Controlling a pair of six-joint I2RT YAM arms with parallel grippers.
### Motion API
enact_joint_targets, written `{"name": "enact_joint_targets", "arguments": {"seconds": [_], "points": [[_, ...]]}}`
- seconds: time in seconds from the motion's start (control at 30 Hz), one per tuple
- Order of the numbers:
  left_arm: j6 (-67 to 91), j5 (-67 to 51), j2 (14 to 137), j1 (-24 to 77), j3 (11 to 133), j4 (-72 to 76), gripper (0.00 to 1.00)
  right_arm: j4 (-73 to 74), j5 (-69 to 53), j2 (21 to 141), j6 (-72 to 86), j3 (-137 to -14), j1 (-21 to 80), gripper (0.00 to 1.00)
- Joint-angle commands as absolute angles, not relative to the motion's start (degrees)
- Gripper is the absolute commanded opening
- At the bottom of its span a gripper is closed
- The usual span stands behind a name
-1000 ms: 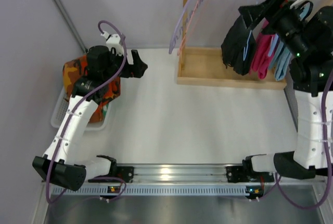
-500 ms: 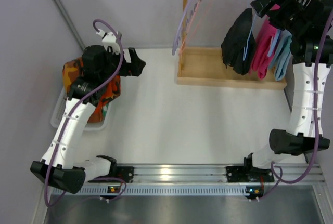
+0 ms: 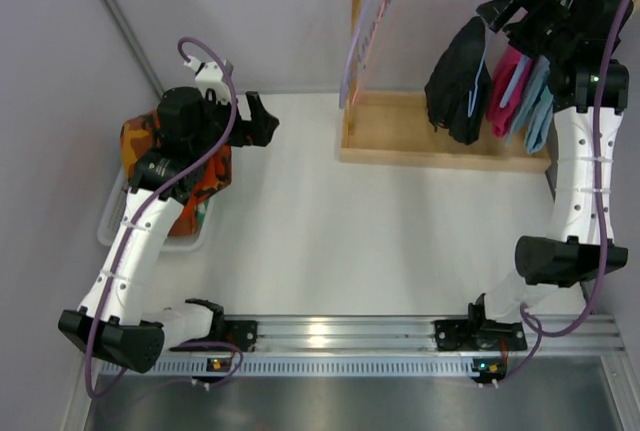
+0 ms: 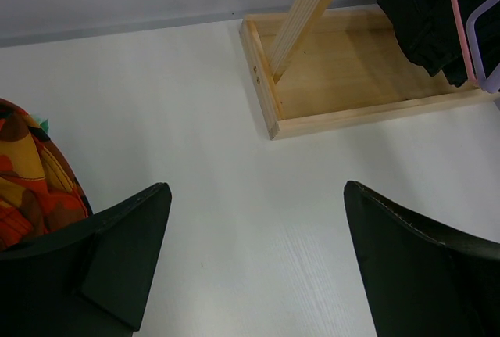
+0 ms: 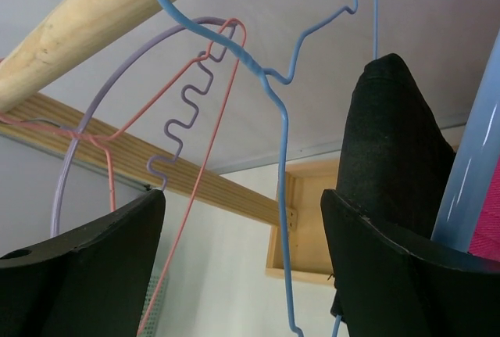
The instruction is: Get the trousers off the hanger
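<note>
— While the right claw is up by the wooden rail, where are the trousers?

— They hang at the far right of the scene, draped over a blue wire hanger hooked on that rail. Their long axis runs straight up and down: the folded top is at the hanger and the loose end points at the rack base.

— And the claw itself?

— Its jaws are spread wide and grip nothing. The blue wire shows in the gap between them, and the black cloth is just beside the right-hand finger.

— How much room is there?

— It is tight to the right. A pink garment and a light-blue one hang right against the trousers, which makes three garments in a row. To the left there is open rail until the two empty wire hangers near the post.

— What about the left arm?

— The left claw is fully spread and empty, above bare worktop at the far left. One orange patterned cloth lies in a white basket by the left edge.
</note>
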State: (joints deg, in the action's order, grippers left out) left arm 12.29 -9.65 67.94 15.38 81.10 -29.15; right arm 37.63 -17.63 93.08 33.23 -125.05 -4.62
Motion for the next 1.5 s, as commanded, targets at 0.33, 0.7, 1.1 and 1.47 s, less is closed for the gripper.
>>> {"name": "enact_joint_targets", "arguments": {"seconds": [0.33,0.7,1.1,1.47], "points": [[12.1,-12.1,67.7,15.5,82.7,-27.2,0.98,26.8,-25.9,96.1,41.8,-121.5,-3.4,0.66],[12.1,-12.1,68.0,15.5,83.1,-27.3,0.98,13.0,-34.7,95.9,51.1,-117.4,-4.1,0.24],[10.1,-8.3,67.4,15.5,83.0,-27.3,0.98,-9.8,-41.1,95.1,60.5,-112.1,-4.5,0.0],[13.7,-6.3,65.4,15.4,80.3,-21.3,0.98,-20.1,-45.5,90.9,67.2,-112.1,-3.3,0.0]]}}
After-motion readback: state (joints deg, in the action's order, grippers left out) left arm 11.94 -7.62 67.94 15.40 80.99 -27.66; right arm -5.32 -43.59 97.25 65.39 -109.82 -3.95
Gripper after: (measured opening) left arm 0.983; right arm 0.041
